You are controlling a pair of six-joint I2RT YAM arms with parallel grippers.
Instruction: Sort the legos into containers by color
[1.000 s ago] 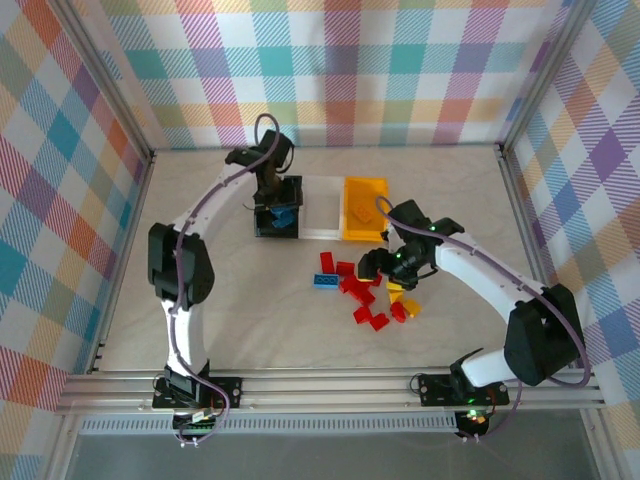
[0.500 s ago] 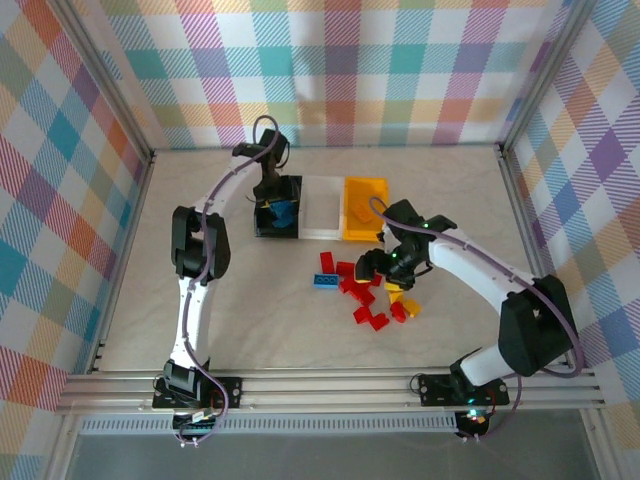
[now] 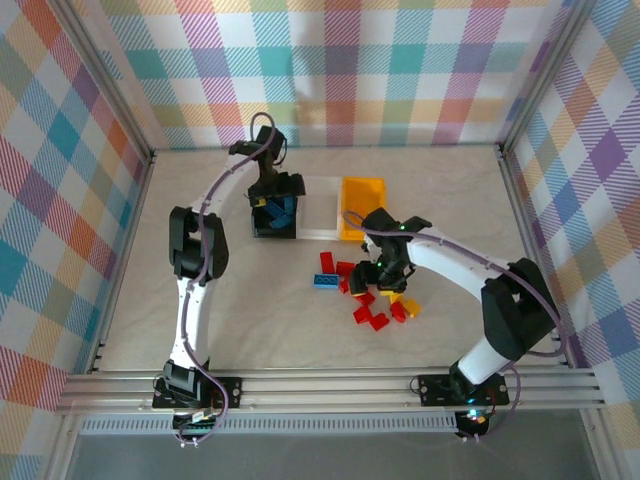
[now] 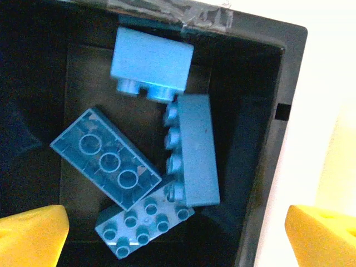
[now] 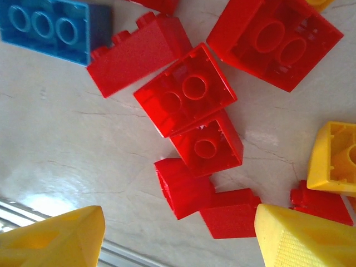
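Note:
My left gripper (image 3: 274, 200) hangs open over the black bin (image 3: 262, 226), with nothing between its yellow fingers (image 4: 33, 236). In the left wrist view, several blue legos (image 4: 105, 161) lie in the black bin (image 4: 286, 61). The white/clear bin (image 3: 320, 205) and the yellow-orange bin (image 3: 362, 190) stand in a row to its right. My right gripper (image 3: 378, 272) is open just above a pile of red legos (image 3: 366, 300). Its fingertips (image 5: 303, 239) straddle two red bricks (image 5: 186, 189). A blue lego (image 5: 53, 28) and a yellow lego (image 5: 336, 158) lie nearby.
A lone blue brick (image 3: 324, 283) lies left of the red pile, and yellow bricks (image 3: 406, 304) lie at its right. Checked walls on metal frames enclose the table. Open tabletop spreads left and front of the pile.
My right gripper has moved down slightly, still above the red pile. The left gripper stays over the black bin, its arm shifted slightly.

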